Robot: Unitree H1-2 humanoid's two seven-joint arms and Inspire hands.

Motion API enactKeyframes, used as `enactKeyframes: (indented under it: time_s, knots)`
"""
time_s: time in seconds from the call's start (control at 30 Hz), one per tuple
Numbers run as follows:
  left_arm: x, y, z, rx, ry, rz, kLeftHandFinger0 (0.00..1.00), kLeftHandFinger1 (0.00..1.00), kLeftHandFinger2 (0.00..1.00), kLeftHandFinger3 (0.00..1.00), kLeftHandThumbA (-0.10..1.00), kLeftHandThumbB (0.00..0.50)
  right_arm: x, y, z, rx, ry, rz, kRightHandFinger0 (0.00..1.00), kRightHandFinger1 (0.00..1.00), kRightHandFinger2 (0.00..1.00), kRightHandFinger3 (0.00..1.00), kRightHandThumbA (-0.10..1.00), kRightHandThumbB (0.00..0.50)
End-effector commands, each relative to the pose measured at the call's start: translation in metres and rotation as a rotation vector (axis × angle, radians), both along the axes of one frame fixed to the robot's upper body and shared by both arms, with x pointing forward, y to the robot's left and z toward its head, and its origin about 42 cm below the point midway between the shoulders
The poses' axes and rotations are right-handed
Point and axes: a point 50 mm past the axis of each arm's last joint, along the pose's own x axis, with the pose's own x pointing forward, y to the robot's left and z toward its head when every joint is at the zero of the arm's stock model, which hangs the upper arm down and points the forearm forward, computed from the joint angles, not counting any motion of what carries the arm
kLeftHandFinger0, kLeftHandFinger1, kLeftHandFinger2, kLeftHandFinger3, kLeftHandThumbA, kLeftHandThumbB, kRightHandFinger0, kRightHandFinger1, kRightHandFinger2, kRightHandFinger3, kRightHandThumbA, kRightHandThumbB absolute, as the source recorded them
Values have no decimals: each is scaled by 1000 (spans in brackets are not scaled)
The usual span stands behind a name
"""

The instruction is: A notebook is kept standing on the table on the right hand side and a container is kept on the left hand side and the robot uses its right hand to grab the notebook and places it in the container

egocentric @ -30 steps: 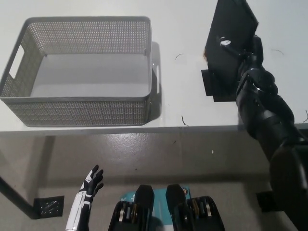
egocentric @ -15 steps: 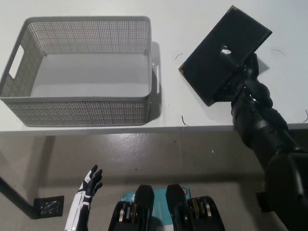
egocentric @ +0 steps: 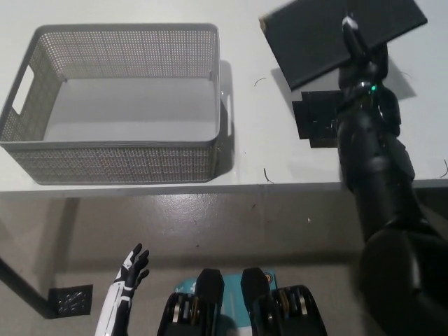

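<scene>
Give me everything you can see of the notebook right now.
The notebook is a flat rectangle with a plain matte black cover and a thin pale edge at its left corner. It is closed, lifted clear of the table and tilted, its broad face toward the camera, at the picture's upper right, to the right of the grey basket. The black right hand is shut on its lower right part. Nothing else touches it; its top runs out of view.
</scene>
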Motion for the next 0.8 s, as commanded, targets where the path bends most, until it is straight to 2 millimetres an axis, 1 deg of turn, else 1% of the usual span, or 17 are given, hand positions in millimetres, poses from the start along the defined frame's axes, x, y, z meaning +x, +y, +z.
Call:
enactKeyframes:
  time_s: [0.0,0.03,0.07,0.13,0.2,0.23,0.3,0.33,0.37,0.4,0.5,0.53,0.57,0.63,0.67,0.7,0.77]
  knots:
    - [0,1,9,-10,-69,18,1000,1000,1000,1000,1000,304,-39,67,176,194,-490,288,0,166,640,929,-100,66]
    - [0,1,8,-14,-64,14,1000,1000,1000,1000,1000,303,-43,73,178,192,-495,299,0,166,642,930,-100,67]
    - [0,1,7,-12,-65,14,1000,1000,1000,1000,1000,303,-45,79,179,194,-498,309,0,181,671,963,-100,62]
    - [0,1,8,-18,-66,18,1000,1000,1000,1000,1000,318,-49,96,180,185,-499,342,0,191,660,920,-100,54]
    - [-1,3,8,-13,-63,12,1000,1000,1000,1000,1000,326,-51,113,176,162,-484,368,0,197,669,918,-100,47]
    - [-2,3,7,-14,-61,12,1000,1000,1000,1000,1000,328,-54,128,173,146,-477,390,0,216,698,893,-100,57]
    - [-3,3,7,-20,-59,15,1000,1000,1000,1000,1000,329,-57,142,170,135,-464,409,0,210,697,847,-100,50]
    - [-2,3,7,-20,-59,11,1000,1000,1000,1000,1000,330,-58,150,168,125,-449,415,0,204,697,837,-100,59]
    - [-2,3,7,-23,-57,10,1000,1000,1000,1000,1000,333,-58,155,167,119,-437,420,0,210,710,842,-100,66]
    - [-2,2,7,-39,-54,8,1000,1000,1000,1000,1000,330,-59,169,163,103,-413,434,0,219,740,861,-100,60]
    - [-1,2,8,-49,-53,8,1000,1000,1000,1000,1000,312,-58,186,157,41,-399,442,0,240,754,852,-100,53]
    - [-2,1,9,-42,-52,11,1000,1000,1000,1000,1000,304,-56,197,153,-4,-393,441,0,268,768,843,-100,72]
    - [-3,1,9,-41,-51,11,1000,1000,1000,1000,1000,305,-56,201,151,-27,-390,442,0,275,776,833,-100,70]
    - [-4,0,9,-34,-56,9,1000,1000,1000,1000,1000,326,-53,218,146,-114,-367,429,0,291,765,771,-100,95]
    - [-3,0,9,-35,-55,10,1000,1000,1000,1000,1000,333,-53,224,145,-144,-358,427,0,296,760,762,-100,103]
    - [-3,0,8,-22,-58,8,1000,1000,1000,1000,1000,339,-52,227,144,-163,-352,429,0,299,763,768,-100,96]
    - [-2,0,8,-2,-68,-2,1000,1000,1000,1000,1000,333,-50,233,143,-208,-342,426,0,320,787,813,-100,85]
